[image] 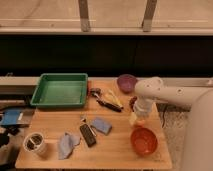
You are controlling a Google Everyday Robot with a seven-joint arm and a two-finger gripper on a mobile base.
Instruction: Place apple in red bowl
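The apple, small and yellow with an orange blush, sits right at the tip of my gripper, near the table's right side. The gripper hangs down from the white arm that reaches in from the right, and it partly covers the apple. I cannot tell whether the apple rests on the table or is lifted. The red bowl stands just in front of the apple, near the table's front right corner, and looks empty.
A purple bowl stands at the back. A dark red cluster lies just behind the gripper. A green tray is at the back left. Utensils, a blue sponge, a dark device, a cloth and a tin can lie to the left.
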